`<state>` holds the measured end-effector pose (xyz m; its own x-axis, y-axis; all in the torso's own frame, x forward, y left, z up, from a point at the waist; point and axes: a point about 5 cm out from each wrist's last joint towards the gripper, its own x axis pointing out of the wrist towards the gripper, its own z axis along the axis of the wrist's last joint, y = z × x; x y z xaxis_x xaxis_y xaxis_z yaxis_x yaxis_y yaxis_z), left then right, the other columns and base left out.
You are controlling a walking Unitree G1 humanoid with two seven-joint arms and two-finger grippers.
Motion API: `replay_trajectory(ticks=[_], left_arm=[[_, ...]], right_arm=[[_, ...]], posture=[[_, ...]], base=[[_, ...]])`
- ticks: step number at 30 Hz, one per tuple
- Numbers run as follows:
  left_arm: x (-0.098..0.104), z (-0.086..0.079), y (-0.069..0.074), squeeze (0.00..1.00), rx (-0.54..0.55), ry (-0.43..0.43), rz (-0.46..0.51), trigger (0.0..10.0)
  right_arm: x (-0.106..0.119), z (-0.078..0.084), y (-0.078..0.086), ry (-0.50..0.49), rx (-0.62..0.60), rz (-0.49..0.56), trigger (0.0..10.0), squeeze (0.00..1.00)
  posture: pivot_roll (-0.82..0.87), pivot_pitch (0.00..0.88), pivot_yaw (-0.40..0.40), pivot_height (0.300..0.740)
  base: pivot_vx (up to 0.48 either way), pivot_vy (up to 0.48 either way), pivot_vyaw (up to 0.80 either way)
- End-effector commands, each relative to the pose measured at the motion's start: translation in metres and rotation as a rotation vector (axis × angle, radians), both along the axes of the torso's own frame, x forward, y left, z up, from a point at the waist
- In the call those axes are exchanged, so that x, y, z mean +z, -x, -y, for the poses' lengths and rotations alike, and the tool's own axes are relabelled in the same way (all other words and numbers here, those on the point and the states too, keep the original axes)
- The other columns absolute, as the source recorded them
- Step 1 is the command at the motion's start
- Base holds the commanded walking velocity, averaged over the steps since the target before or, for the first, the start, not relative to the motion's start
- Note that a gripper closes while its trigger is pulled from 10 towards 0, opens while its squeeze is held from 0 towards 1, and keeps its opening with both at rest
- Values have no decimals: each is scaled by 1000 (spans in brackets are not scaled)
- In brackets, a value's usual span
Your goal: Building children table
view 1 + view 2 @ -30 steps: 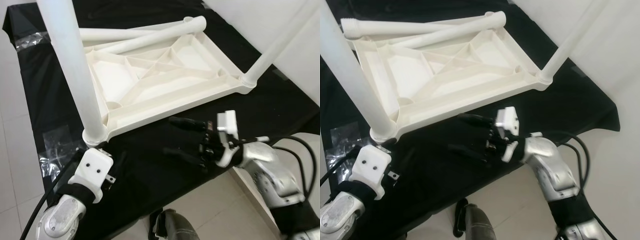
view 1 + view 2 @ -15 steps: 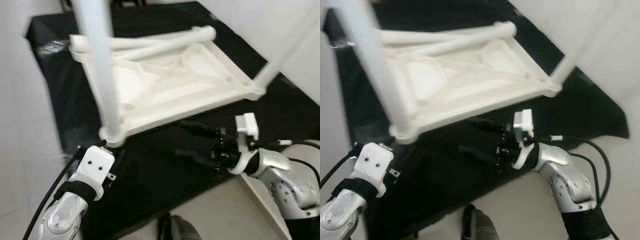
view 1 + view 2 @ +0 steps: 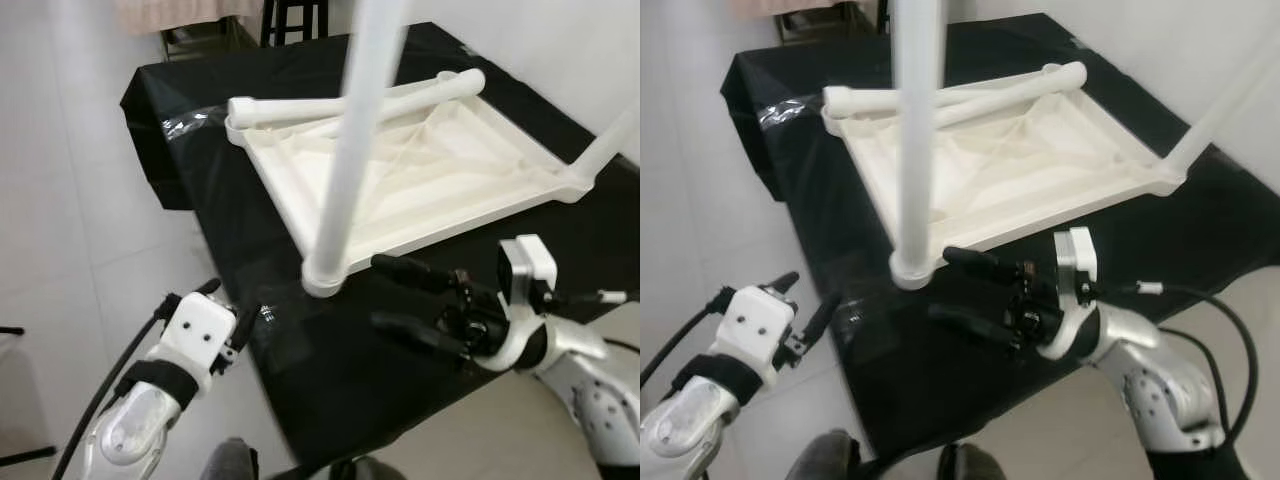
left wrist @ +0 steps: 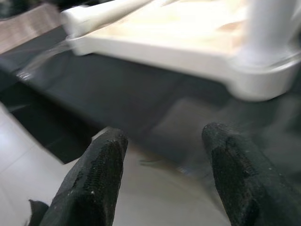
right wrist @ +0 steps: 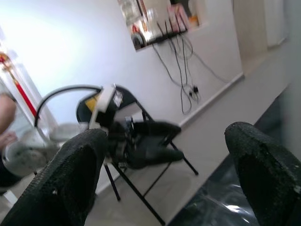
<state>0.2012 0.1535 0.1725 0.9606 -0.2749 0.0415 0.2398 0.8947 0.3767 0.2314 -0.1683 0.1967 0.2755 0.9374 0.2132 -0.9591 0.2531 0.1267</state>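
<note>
The white plastic table [image 3: 430, 175] lies upside down on a black cloth [image 3: 330, 350] that covers a raised surface. Its ribbed underside faces up. 1 leg [image 3: 350, 150] stands upright in the near corner socket, and a 2nd leg [image 3: 610, 145] rises at an angle from the corner on the robot's right. 2 loose legs [image 3: 970, 92] lie crossed along the far edge of the table. Clear tape [image 3: 190, 122] holds the cloth at its far left corner.

The right gripper [image 3: 400, 295] hovers over the cloth just to the right of the near corner socket. Its 2 fingers are spread apart, hold nothing, and point toward the robot's left. The right wrist view, past both fingers [image 5: 70, 179], shows a black folding chair [image 5: 136, 146] against a white wall with hanging cables [image 5: 183, 70].

The left gripper [image 3: 225, 305] hangs off the left edge of the cloth, above the white tiled floor [image 3: 70, 250]. Its fingers [image 4: 94, 183] are parted and empty, aimed to the left of the near corner socket.
</note>
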Motion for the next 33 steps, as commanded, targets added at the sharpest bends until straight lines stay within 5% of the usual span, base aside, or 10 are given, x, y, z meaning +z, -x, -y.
replay_trajectory(ticks=[1, 6, 14, 19, 20, 22, 28, 33], left_arm=[[-5, -4, 1, 0, 11, 2, -26, 10000], [-7, -5, -2, 0, 18, 8, -28, 10000], [-20, -4, -1, 0, 42, 51, -69, 10000], [-20, -9, -1, 0, 96, 81, -59, 10000], [-21, -12, -2, 0, 119, 77, -58, 10000], [-22, -12, -3, 0, 125, 77, -62, 10000], [-22, -14, -2, 0, 143, 52, -46, 10000], [-27, -20, -5, 0, 192, 139, -39, 10000]], right_arm=[[-5, -1, 3, 28, -6, -19, 10000, 0], [-22, -6, -1, 73, -99, -52, 10000, 0], [-44, -44, -25, -13, -373, -148, 10000, 0], [-45, -43, -36, 9, -468, -142, 10000, 0], [-48, -39, -48, 70, -594, -134, 10000, 0], [-49, -39, -52, 97, -636, -130, 10000, 0], [-54, -41, -55, 109, -667, -155, 10000, 0], [-56, -39, -62, 62, -715, -208, 10000, 0]], posture=[[144, 197, -120, 740], [131, 194, -122, 740], [128, 199, -114, 740], [131, 201, -115, 740], [135, 200, -117, 740], [135, 200, -117, 740], [150, 199, -110, 740], [161, 200, -117, 740]], base=[[0, 480, 0], [0, 480, 0], [0, 480, 0], [0, 480, 0], [0, 281, 0], [0, 281, 0], [0, 0, 0], [0, 0, 0]])
